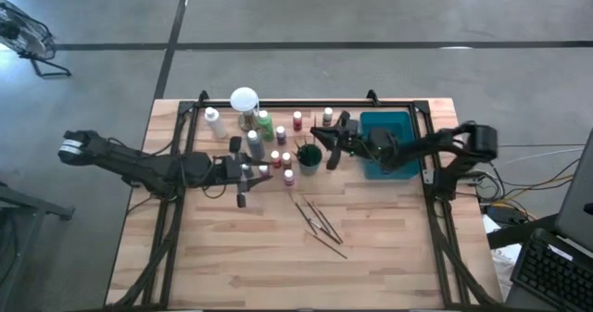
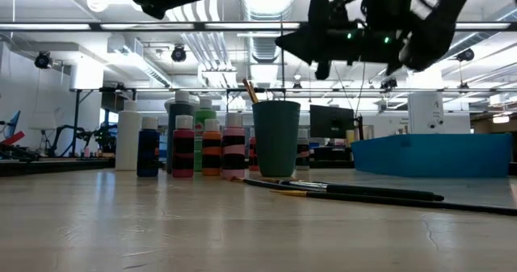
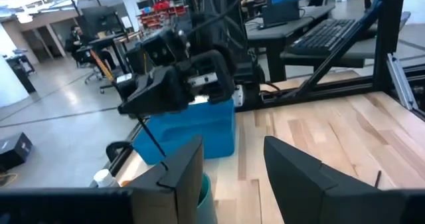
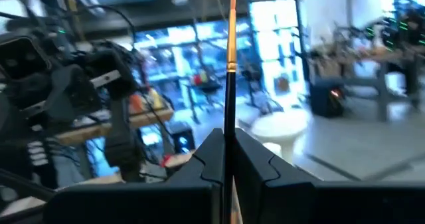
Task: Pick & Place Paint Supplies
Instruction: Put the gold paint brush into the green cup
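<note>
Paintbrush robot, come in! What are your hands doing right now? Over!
Right gripper shut on a brush, up above the teal cup. Left gripper open, empty, by the paint bottles. More brushes lie on the table. Nothing in the way.

a pale wooden tabletop (image 1: 278,266) with a dark metal frame (image 1: 167,229) along its edges stands on a grey concrete floor (image 1: 324,16). a rectangular teal tray (image 1: 384,127) lies near the right edge of the tabletop. a dark green cup (image 1: 309,156) stands just left of the tray; in the low view it stands upright. a round white-topped object (image 1: 245,100) on a metal base sits near the far edge. a keyboard (image 1: 556,270) lies beyond the tabletop's right side.
</note>
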Controlling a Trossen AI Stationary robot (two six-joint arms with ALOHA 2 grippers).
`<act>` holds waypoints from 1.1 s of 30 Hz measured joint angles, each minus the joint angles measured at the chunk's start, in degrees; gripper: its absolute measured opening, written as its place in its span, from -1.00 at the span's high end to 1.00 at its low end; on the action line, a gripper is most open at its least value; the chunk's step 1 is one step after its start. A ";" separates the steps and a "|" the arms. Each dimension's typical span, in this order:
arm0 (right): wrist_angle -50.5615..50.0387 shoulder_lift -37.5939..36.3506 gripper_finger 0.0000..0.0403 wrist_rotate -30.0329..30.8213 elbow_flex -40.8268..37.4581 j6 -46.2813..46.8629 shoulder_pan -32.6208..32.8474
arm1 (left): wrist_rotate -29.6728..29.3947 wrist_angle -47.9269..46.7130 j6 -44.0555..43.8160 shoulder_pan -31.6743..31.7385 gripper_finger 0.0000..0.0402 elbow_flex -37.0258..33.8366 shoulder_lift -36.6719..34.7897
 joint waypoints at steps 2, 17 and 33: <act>1.70 2.86 0.96 -0.53 0.19 0.44 -0.11 | -0.02 -0.25 -0.30 0.00 0.18 -0.04 0.00; 3.17 8.74 0.96 -0.51 0.15 0.98 1.64 | -0.03 -0.46 -0.17 0.36 0.18 0.44 -0.02; -10.15 8.79 0.95 -0.40 2.80 -0.74 1.81 | -0.06 -0.05 0.15 0.43 0.18 0.61 -0.02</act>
